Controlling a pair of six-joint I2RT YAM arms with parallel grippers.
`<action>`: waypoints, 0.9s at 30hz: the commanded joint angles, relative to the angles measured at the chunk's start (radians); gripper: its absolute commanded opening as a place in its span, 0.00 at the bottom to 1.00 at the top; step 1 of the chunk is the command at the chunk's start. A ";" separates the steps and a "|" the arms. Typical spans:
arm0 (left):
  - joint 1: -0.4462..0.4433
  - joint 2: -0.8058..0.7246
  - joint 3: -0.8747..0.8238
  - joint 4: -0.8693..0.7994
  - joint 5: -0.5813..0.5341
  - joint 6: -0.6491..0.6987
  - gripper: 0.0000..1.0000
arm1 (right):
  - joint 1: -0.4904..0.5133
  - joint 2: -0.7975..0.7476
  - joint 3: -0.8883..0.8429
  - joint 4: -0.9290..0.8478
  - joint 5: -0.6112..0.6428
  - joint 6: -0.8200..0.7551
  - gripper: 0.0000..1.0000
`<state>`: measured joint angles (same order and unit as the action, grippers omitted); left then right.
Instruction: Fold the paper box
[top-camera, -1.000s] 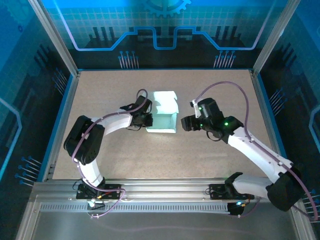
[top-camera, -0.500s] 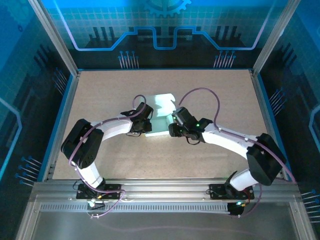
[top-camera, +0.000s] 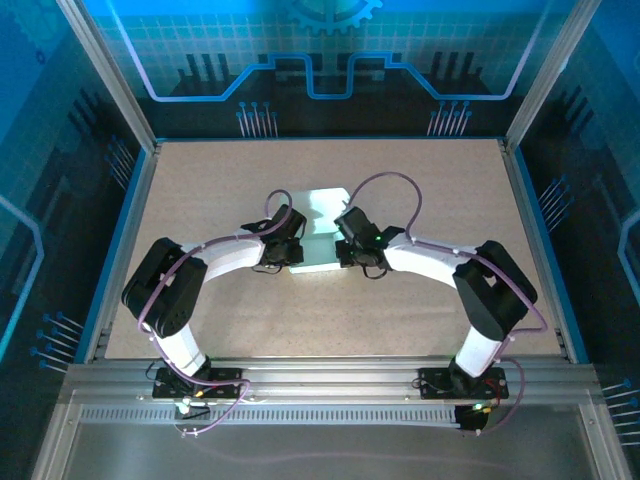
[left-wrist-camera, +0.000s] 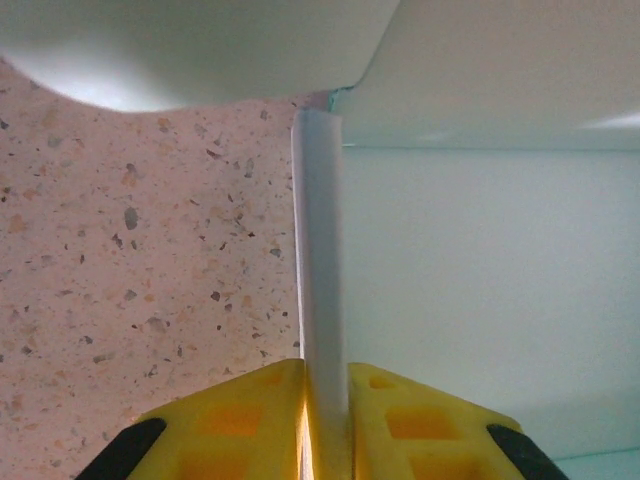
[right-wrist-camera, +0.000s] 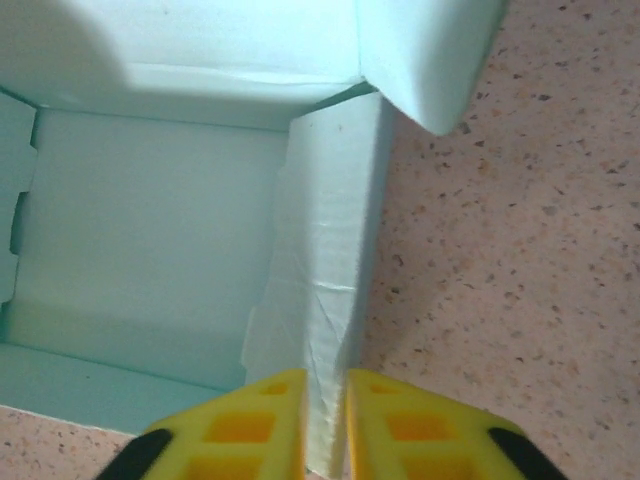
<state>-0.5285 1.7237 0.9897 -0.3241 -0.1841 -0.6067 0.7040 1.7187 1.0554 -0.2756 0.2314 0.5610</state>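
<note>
1. Where the speckled counter (top-camera: 200, 200) is viewed from above, the paper box (top-camera: 322, 225) is found near its middle, resting on the surface as a pale mint open tray with raised walls.
2. The left fingers (top-camera: 296, 252) are placed at the left side of the box and the right fingers (top-camera: 346, 250) at its right side, both towards its near end.
3. The box is flanked by the left arm (top-camera: 215, 250) and the right arm (top-camera: 430, 258), each curved inward from its base at the near edge.
4. From the left wrist, the left wall (left-wrist-camera: 320, 250) of the box is seen edge-on as a thin upright strip running away towards the far side.
5. That strip is pinched between the yellow left fingers (left-wrist-camera: 270, 420), which are closed against both of its faces.
6. The pale box floor is seen to the right of the strip and bare counter (left-wrist-camera: 150, 280) to its left.
7. From the right wrist, the right wall (right-wrist-camera: 330, 250) is shown upright and slightly creased.
8. It is gripped between the yellow right fingers (right-wrist-camera: 400, 430), which are closed against it on both sides.
9. The box interior is seen to the left of this wall and counter (right-wrist-camera: 520, 250) to the right.
10. A rounded flap (right-wrist-camera: 430, 60) is seen projecting past the far end of the right wall.
</note>
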 joint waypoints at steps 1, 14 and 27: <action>-0.005 -0.024 -0.002 -0.012 0.003 0.004 0.19 | -0.005 0.026 0.043 0.018 -0.016 -0.004 0.13; -0.005 -0.024 0.000 -0.010 0.009 0.005 0.18 | 0.026 0.066 0.102 -0.057 -0.001 -0.027 0.08; -0.005 -0.015 0.001 0.000 0.026 0.008 0.18 | -0.083 -0.165 -0.170 0.192 -0.102 0.086 0.28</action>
<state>-0.5285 1.7237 0.9897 -0.3237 -0.1791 -0.6037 0.6682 1.5463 0.9348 -0.1745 0.1947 0.5812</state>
